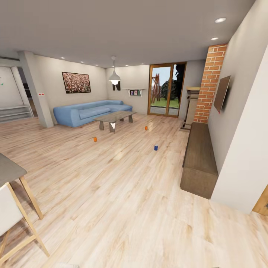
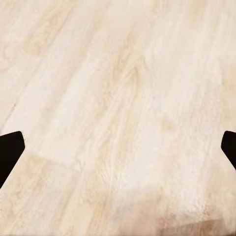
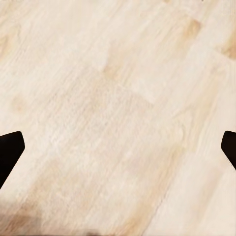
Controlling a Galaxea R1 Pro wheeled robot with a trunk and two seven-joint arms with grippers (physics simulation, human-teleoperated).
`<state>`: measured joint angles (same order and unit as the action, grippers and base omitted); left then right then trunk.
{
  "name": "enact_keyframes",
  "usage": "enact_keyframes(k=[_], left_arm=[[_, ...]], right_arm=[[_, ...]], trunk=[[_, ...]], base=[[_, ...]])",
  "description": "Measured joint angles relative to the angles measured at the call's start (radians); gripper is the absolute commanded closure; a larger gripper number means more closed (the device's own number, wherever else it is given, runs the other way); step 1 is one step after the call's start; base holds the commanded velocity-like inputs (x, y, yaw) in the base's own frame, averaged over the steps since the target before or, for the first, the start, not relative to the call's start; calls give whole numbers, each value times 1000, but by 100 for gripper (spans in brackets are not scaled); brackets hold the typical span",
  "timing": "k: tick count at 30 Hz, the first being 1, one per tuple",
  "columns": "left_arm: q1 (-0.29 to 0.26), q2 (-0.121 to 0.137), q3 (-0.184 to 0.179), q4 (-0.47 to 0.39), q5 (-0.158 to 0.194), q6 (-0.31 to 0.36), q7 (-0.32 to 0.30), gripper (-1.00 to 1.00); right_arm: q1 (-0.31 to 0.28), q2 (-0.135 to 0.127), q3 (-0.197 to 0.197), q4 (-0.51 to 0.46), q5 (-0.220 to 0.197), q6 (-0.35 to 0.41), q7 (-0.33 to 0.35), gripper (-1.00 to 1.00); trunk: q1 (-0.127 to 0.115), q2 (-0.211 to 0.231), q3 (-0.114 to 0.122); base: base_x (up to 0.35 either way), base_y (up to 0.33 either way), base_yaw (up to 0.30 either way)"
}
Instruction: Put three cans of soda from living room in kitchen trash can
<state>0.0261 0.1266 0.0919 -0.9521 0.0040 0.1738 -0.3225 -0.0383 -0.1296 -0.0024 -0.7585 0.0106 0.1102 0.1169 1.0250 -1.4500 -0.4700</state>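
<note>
Approach step, judging by the layout: robot faces the living room, cans not yet reached. Three soda cans stand on the wood floor (image 1: 111,208): orange can (image 1: 95,139) at 11 o'clock, second orange can (image 1: 146,127) at 12, blue can (image 1: 156,147) approx 1. Left gripper (image 2: 118,147) and right gripper (image 3: 118,147) spread wide, empty. Next: drive closer.

The head camera stands high and looks far across the living room toward the glass doors (image 1: 166,90), taking in a wide sweep of plank floor (image 1: 123,197). Both wrist cameras point down, close over that same pale floor (each framed by dark fingertips (image 2: 10,150) at its edges).
</note>
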Motion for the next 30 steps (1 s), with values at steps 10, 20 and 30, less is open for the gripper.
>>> enact_keyframes(k=[10,20,30], left_arm=[[0,1,38,0,1,1,-11,-100],[0,1,41,0,1,1,-13,-100],[0,1,41,-1,1,1,-15,-100]], right_arm=[[0,-9,-1,9,-1,-49,0,-100],[0,-10,-1,10,-1,-52,1,-100],[0,-10,-1,9,-1,-48,1,-100]], trunk=[[0,0,0],[0,0,0],[0,0,0]], base=[[0,0,0],[0,0,0],[0,0,-92]])
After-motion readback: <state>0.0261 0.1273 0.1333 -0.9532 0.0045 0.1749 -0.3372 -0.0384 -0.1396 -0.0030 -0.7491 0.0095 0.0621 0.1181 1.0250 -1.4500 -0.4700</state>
